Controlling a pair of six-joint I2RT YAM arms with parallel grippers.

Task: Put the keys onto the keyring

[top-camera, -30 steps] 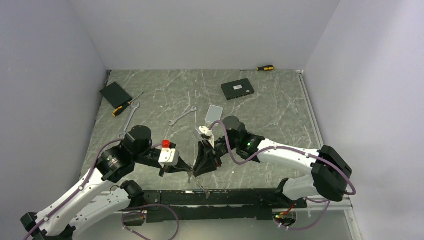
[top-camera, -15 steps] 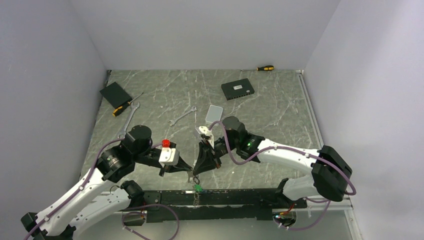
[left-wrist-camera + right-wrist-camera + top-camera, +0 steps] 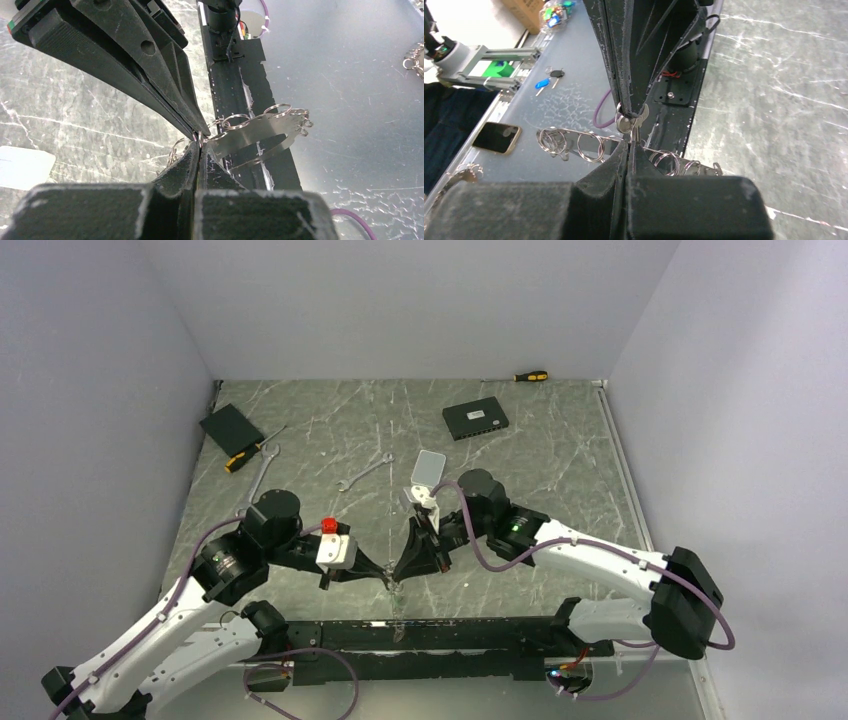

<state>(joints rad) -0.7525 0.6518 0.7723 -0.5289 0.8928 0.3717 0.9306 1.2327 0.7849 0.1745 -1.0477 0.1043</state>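
1. Both arms meet high above the 6 o'clock edge of the desk [image 3: 330, 430]. The left gripper [image 3: 383, 577] comes in from 9 o'clock and the right gripper [image 3: 408, 570] from about 2 o'clock, tip to tip.
2. The left jaws are squeezed fully together. They pinch at the top of the hanging bunch, and I take them to be holding the keyring [image 3: 255, 134], though the contact itself is hard to see.
3. The right jaws are also fully closed. The blade of a small key [image 3: 632, 125] runs into their tips, and its head with a little ring points up toward the other arm's fingers.
4. The keyring hangs just under that meeting point, toward 6 o'clock, in the air over the desk's near edge. Several small rings hang along the edge of its flat metal band.
5. I cannot tell whether this small key is already threaded on the keyring or only held against it.
6. My guess is that the task is midway. One key is being worked at the ring and nothing has been set down as finished.
7. Two loose keys [image 3: 555, 74] lie on the grey ledge at 10 o'clock in the right wrist view, so more threading probably remains.
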